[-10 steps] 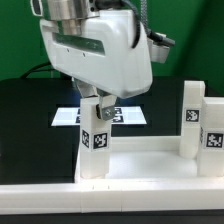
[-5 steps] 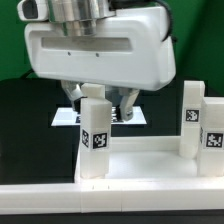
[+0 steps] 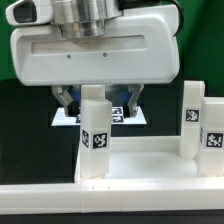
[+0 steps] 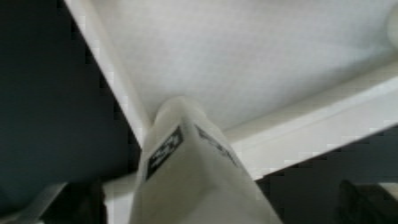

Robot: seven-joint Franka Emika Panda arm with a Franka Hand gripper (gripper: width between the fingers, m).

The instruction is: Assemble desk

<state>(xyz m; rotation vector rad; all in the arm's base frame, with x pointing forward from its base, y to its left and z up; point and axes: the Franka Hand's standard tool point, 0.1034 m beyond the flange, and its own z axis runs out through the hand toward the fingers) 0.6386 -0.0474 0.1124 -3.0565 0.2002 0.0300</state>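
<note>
The white desk tabletop (image 3: 140,160) lies across the front with its rim up. A blocky white tagged leg (image 3: 95,140) stands upright in its corner toward the exterior view's left. Two more tagged legs (image 3: 190,122) stand toward the right. My gripper (image 3: 98,106) hangs over the left leg, open, with one dark finger (image 3: 66,101) on each side of the leg's top and a gap on both sides. In the wrist view the leg (image 4: 178,160) rises between the fingers (image 4: 54,205) of my gripper (image 4: 205,208), above the tabletop (image 4: 231,60).
The marker board (image 3: 122,116) lies flat on the black table behind the legs. The broad white hand of the arm (image 3: 95,55) fills the upper part of the exterior view and hides what is behind it.
The hand has turned broadside to the exterior camera. Its fingers, close at the leg's top before, now stand spread on either side of it.
</note>
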